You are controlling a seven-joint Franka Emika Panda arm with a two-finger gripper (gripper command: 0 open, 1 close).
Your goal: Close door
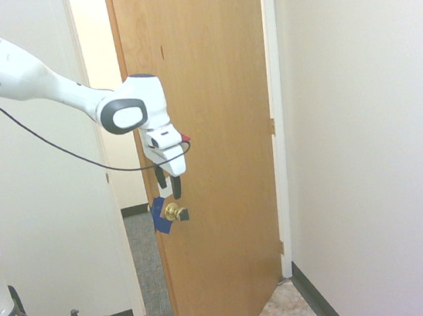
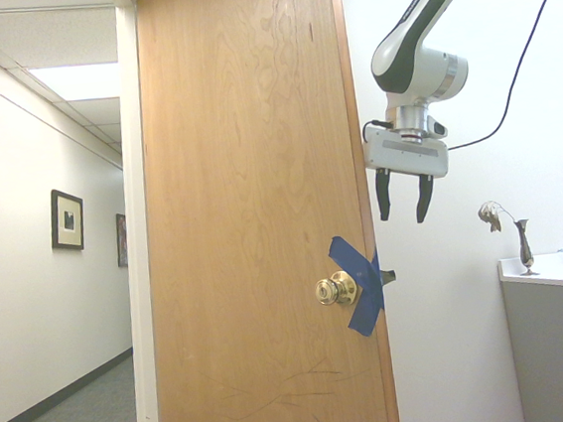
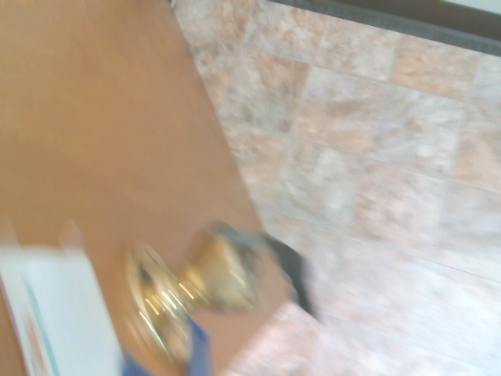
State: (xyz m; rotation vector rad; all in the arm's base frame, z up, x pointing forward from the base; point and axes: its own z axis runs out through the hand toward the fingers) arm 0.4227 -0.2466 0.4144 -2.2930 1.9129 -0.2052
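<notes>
The door (image 1: 207, 127) of light brown wood stands partly open, its free edge towards the arm. On it are a brass knob (image 1: 173, 212) and a blue tape patch (image 1: 159, 218). My gripper (image 1: 168, 185) hangs fingers down just above the knob, close to the door's edge. From the other side, the door (image 2: 248, 174) shows its knob (image 2: 334, 289) and crossed blue tape (image 2: 364, 288). There the gripper (image 2: 404, 204) is open, with nothing between its fingers, above and beside the latch edge. The blurred wrist view shows the knob (image 3: 211, 274) against the door's face (image 3: 102, 141).
A white door frame (image 1: 275, 118) and a cream wall (image 1: 370, 121) lie to the right of the door. The floor (image 3: 376, 157) is tiled. A hallway with framed pictures (image 2: 68, 220) opens behind. A counter (image 2: 554, 294) with a small vase (image 2: 522, 243) stands nearby.
</notes>
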